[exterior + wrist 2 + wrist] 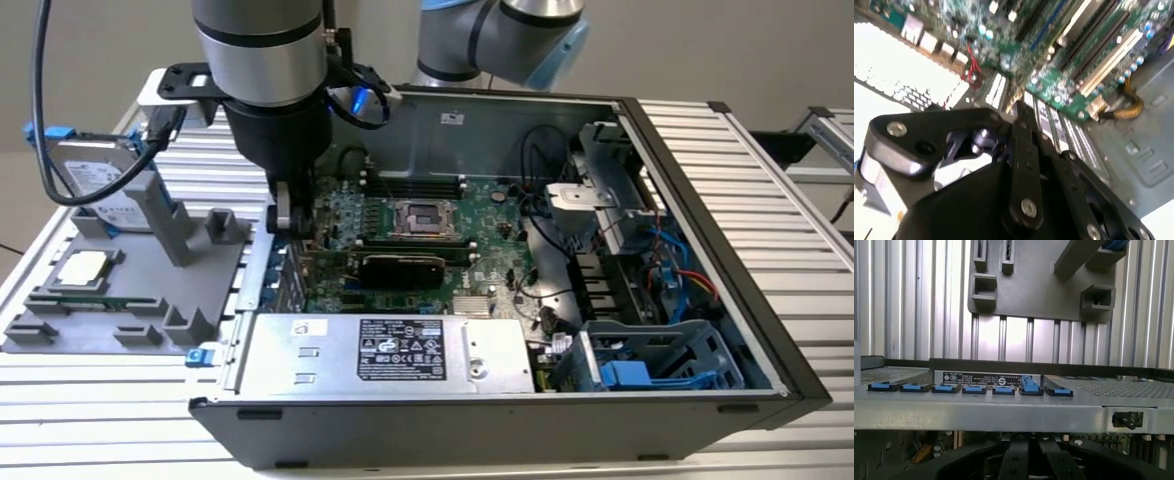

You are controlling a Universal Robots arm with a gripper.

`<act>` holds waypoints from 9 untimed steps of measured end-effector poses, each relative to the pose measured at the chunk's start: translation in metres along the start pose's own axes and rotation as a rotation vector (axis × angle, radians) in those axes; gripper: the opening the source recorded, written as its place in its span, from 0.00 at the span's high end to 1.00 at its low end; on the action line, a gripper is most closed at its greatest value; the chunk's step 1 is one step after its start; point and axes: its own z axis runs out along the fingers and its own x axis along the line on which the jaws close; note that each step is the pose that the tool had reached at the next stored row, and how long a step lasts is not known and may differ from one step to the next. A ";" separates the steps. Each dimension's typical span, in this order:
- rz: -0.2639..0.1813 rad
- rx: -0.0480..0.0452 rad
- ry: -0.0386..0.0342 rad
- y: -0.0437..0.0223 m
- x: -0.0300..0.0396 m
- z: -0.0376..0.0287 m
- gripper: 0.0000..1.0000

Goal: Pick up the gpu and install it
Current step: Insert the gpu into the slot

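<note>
The gpu [400, 268], a slim card with a black cooler facing up, lies across the green motherboard [501, 225] inside the open computer case [694, 260]. It looks seated in a slot. My gripper [291, 228] reaches down into the case at the exterior view's left. It is just beyond the card's end, by the case's rear wall. The fingers look shut, and nothing shows between them. In the second wrist view the gripper [1016, 107] hangs over the motherboard's slots. In the first wrist view the gripper [1029, 442] sits low behind the case wall [1004, 410].
A grey parts fixture [147, 290] stands outside the case on the exterior view's left. It holds a square silver chip [83, 266] and a hard drive in a blue frame [94, 175]. The power supply [387, 350] and a blue drive cage [641, 365] fill the case's near side.
</note>
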 end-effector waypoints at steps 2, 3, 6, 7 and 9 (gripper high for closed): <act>0.000 -0.0008 0.0008 0.0000 0.0000 -0.0004 1.00; 0.000 -0.0009 0.0010 0.0001 0.0001 -0.0003 1.00; 0.000 -0.0006 0.0005 -0.0062 0.0002 0.0000 1.00; 0.000 -0.0007 0.0006 -0.0088 0.0002 -0.0001 1.00; 0.000 -0.0013 0.0006 -0.0152 0.0004 -0.0004 1.00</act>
